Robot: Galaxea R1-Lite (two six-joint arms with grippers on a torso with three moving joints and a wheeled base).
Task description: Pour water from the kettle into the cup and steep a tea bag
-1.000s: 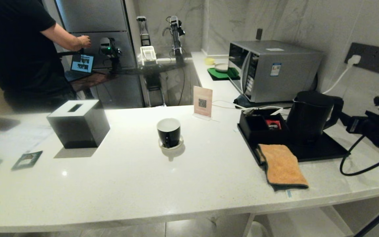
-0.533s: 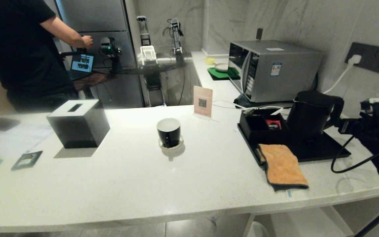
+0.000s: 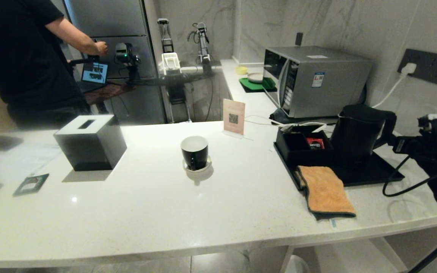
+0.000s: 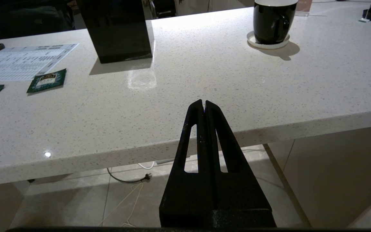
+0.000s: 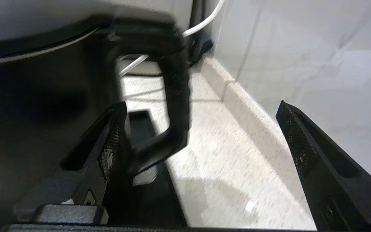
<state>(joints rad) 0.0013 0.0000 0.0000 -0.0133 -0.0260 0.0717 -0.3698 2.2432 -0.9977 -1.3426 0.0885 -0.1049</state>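
The tall black kettle (image 3: 357, 132) stands on a black tray (image 3: 374, 172) at the right of the counter. My right gripper (image 3: 396, 144) is level with its loop handle, just to the right of it. In the right wrist view this gripper (image 5: 201, 106) is open wide, and the handle (image 5: 175, 96) rises ahead between the fingers, close to one of them and not gripped. The black cup (image 3: 194, 152) sits on its white saucer (image 3: 197, 168) mid-counter. My left gripper (image 4: 204, 102) is shut and empty, low before the counter's front edge. The tea bags are in the green sachets at the left.
A low black compartment box (image 3: 298, 146) and an orange cloth (image 3: 326, 191) lie left of the kettle, with a microwave (image 3: 313, 79) behind. A black tissue box (image 3: 89, 146), green sachets (image 3: 31, 184) and a person (image 3: 25, 57) are at the left. The wall stands close on the right.
My right arm has come in leftward and a little lower towards the kettle's handle. The left arm has not moved. The person's arm shifted slightly.
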